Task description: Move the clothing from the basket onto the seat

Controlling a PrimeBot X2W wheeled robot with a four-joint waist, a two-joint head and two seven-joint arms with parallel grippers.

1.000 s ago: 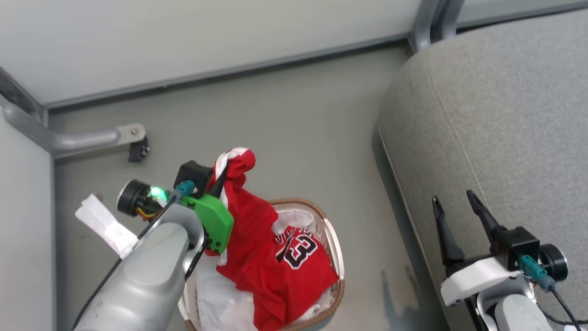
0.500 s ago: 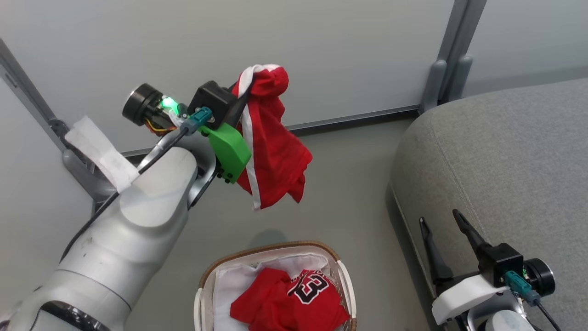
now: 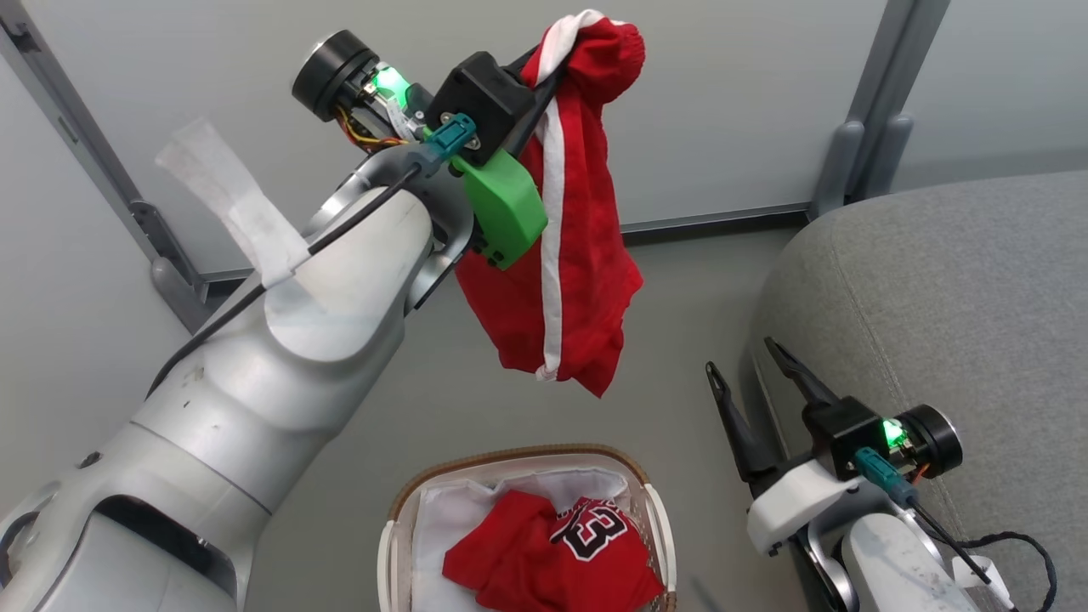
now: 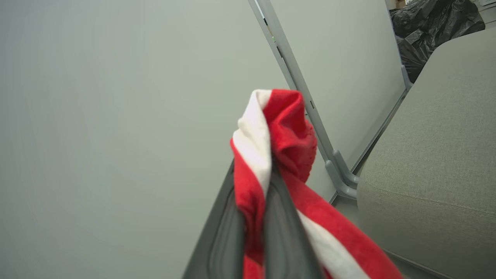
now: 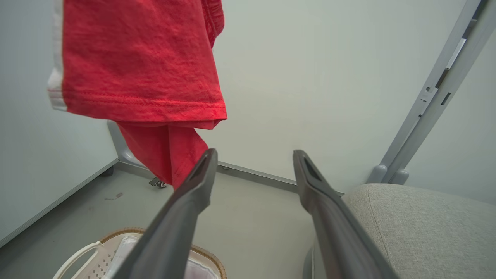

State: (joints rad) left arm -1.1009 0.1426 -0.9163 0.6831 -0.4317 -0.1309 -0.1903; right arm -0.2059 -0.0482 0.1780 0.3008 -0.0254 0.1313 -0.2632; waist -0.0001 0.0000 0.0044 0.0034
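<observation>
- Clamping the bunched top of the striped garment [image 3: 586, 280]: left jaws, pressed together on the cloth, held high in front of the wall [image 3: 722, 102].
- Hanging loose below those jaws, white stripe running down the red, lower hem well above the basket [image 3: 510, 455] and apart from it.
- Seen from the right wrist as a red hem dangling at the upper left, over the floor [image 3: 408, 408].
- Standing apart with nothing between them: right jaws, low at the right of the head view, fingers [image 3: 733, 421] pointing up, just beside the rounded edge of the seat [image 3: 952, 280].
- Lying crumpled in the basket, on the white liner [image 3: 442, 510]: the jersey [image 3: 527, 565], number 23 facing up.
- Resting on the floor between the two arms, near the seat's front edge: the basket.
</observation>
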